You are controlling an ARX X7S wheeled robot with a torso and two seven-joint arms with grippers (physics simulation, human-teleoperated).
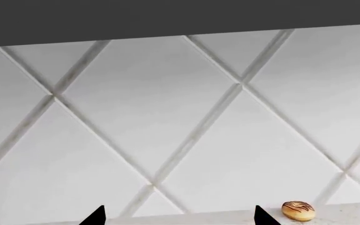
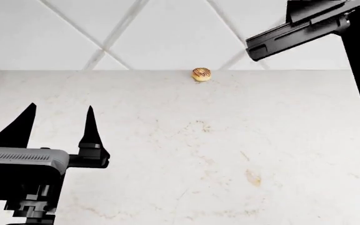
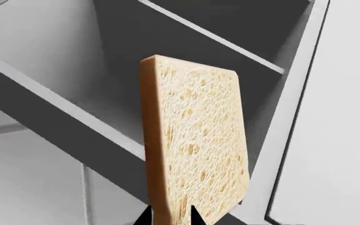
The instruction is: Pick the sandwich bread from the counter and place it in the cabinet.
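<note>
In the right wrist view my right gripper (image 3: 169,216) is shut on the sandwich bread (image 3: 196,145), a pale tan slice with a golden crust edge, held on edge in front of the open dark grey cabinet (image 3: 186,51) with its shelves. In the head view the right arm (image 2: 311,28) shows only in part, raised at the upper right; its gripper and the bread are out of that view. My left gripper (image 2: 61,124) is open and empty above the white marble-look counter (image 2: 230,140); its fingertips also show in the left wrist view (image 1: 180,216).
A small glazed donut (image 2: 201,74) with brown stripes lies at the back of the counter against the diamond-tiled wall (image 2: 167,33); it also shows in the left wrist view (image 1: 298,211). A cabinet shelf edge (image 3: 61,110) runs just past the bread.
</note>
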